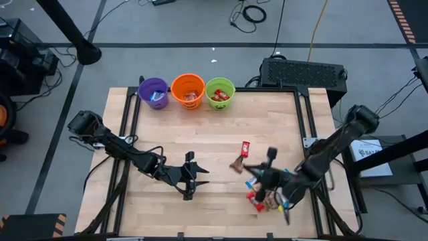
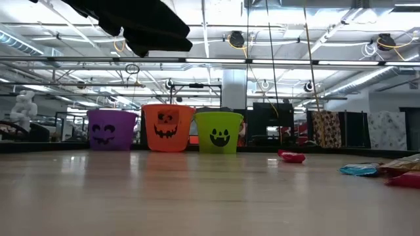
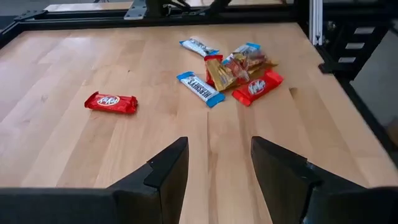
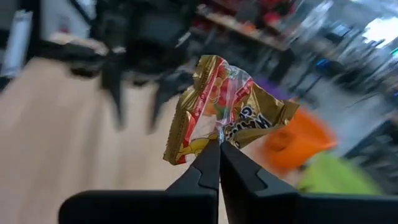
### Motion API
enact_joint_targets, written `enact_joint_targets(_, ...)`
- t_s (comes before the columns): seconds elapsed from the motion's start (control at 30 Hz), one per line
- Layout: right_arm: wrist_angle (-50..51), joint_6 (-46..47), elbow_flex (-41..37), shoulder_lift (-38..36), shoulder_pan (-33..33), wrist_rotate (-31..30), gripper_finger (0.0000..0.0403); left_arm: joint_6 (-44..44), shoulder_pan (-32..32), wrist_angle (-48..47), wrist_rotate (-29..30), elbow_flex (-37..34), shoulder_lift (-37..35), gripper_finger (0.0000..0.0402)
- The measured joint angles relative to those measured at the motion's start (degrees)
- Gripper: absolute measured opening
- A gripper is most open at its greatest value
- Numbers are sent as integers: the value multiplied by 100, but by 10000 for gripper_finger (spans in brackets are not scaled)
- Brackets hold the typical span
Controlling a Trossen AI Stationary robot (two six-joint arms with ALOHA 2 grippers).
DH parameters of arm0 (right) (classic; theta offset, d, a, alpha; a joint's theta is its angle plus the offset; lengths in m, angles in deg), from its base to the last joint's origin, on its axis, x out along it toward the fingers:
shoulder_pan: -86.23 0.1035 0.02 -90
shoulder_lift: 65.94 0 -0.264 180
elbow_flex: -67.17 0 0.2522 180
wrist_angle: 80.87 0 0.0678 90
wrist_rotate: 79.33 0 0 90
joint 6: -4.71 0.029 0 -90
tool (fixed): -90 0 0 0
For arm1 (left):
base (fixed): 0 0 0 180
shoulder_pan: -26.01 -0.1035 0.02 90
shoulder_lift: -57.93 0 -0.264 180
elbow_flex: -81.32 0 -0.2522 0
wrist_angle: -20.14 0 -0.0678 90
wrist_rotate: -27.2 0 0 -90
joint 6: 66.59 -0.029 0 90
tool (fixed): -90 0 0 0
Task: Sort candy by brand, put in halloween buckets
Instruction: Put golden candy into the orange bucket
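Observation:
My right gripper [image 1: 246, 166] is shut on a gold-and-red candy packet [image 4: 217, 102], held above the table right of centre. A red candy bar [image 1: 245, 147] lies alone just beyond it. The candy pile [image 1: 263, 197], with red, blue and gold wrappers, lies near the front right. The left wrist view shows it as candy [image 3: 227, 71] heaped together on the wood. My left gripper [image 3: 217, 168] hangs open over the table's middle front, with nothing between its fingers. Purple [image 1: 154, 92], orange [image 1: 188, 90] and green [image 1: 220, 92] buckets stand in a row at the far edge, with candy inside. My right gripper pinches the gold packet by a crimped edge [image 4: 219, 132] between its two fingertips. The fingers come roughly level from the table's right. The packet sticks out beyond the fingertips, crumpled and clear of the table.
A lone red bar [image 3: 111, 102] lies beyond the pile. Bare wood stretches between the grippers and the buckets [image 2: 167, 128]. A black metal frame [image 1: 304, 114] runs along the table's sides, and a dark box [image 1: 304, 70] sits behind the far right corner.

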Motion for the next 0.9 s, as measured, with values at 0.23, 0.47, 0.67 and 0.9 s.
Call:
enact_joint_targets(0.23,886,-2242,1,-388,38,-238,0,-34,22,914,-84,0,2,183)
enact_joint_targets(0.47,1070,-5192,-1,148,232,-868,0,13,48,1051,-118,0,2,183)
enact_joint_targets(0.67,661,-6544,-5,449,210,-1433,0,9,98,1126,-131,0,2,183)
enact_joint_targets(0.9,348,-6574,-3,431,142,-1444,0,-27,96,1106,-131,0,2,183)
